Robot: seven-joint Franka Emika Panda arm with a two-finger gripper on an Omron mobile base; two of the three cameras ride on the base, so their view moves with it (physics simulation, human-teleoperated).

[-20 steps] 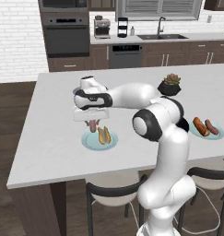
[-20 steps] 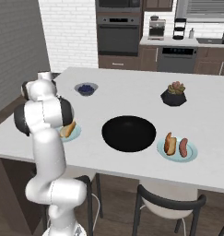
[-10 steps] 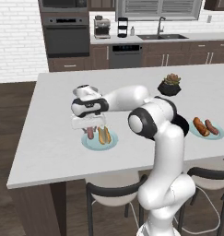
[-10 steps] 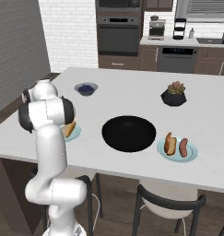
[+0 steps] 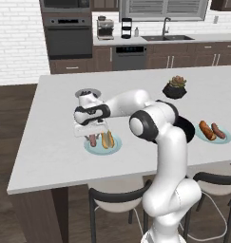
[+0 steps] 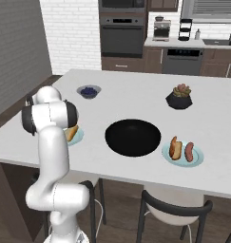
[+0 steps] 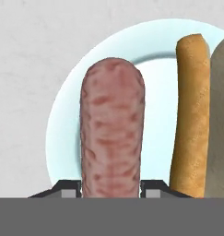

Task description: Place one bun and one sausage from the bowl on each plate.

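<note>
My gripper (image 5: 92, 135) (image 7: 112, 186) is shut on a pink sausage (image 5: 92, 140) (image 7: 112, 133), which hangs down between the fingertips (image 7: 67, 187). It is low over the left part of the near pale blue-green plate (image 5: 117, 144) (image 7: 67, 120). I cannot tell whether the sausage touches the plate. A tan bun (image 5: 107, 139) (image 7: 192, 115) lies on that plate right beside the sausage. The other plate (image 5: 226, 140) (image 6: 198, 159) holds a bun (image 6: 174, 146) and a sausage (image 6: 189, 150). The wide black bowl (image 6: 133, 137) looks bare inside.
A small grey bowl of blueberries (image 5: 87, 93) (image 6: 89, 91) stands just behind my hand. A potted succulent (image 5: 175, 87) (image 6: 179, 96) sits further back on the right. Stools stand under the counter's front edge (image 5: 50, 182).
My hand has come down and slightly nearer with the sausage, from above the near plate to low over it. The grip has not changed.
</note>
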